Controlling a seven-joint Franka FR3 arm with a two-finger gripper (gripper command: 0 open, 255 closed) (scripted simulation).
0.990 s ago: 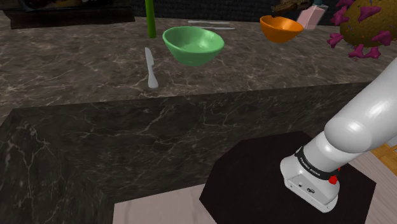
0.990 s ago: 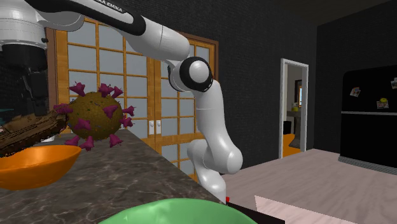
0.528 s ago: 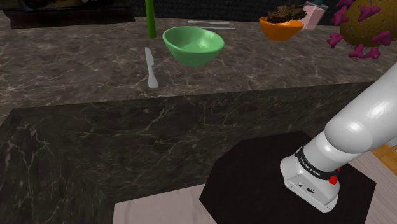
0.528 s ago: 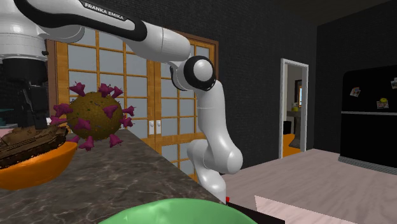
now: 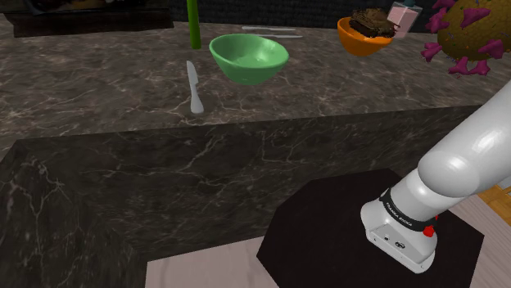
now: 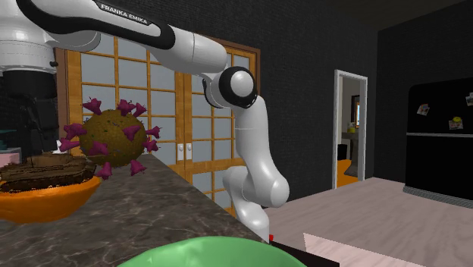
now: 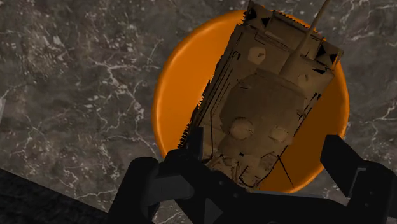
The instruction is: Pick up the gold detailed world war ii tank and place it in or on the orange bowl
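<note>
Wrist view: gold-brown tank (image 7: 267, 95) sitting in the orange bowl (image 7: 178, 95)
The hand (image 7: 245, 162) is hovering just above it, black fingers (image 7: 153, 184) standing spread and gripping nothing (the barrel is pointing away from the hand). On the shoulder view, the bowl is resting on the dark marble tabletop (image 5: 123, 82), right of the green bowl (image 5: 249, 57).

A brown-gold tank (image 5: 373, 19) with tracks, a round turret and a long thin barrel is seen resting upright on the orange bowl (image 5: 360, 42), spanning it nearly from rim to rim. The bowl is set upright on the dark marbled counter (image 5: 123, 82), near its far edge.
</note>
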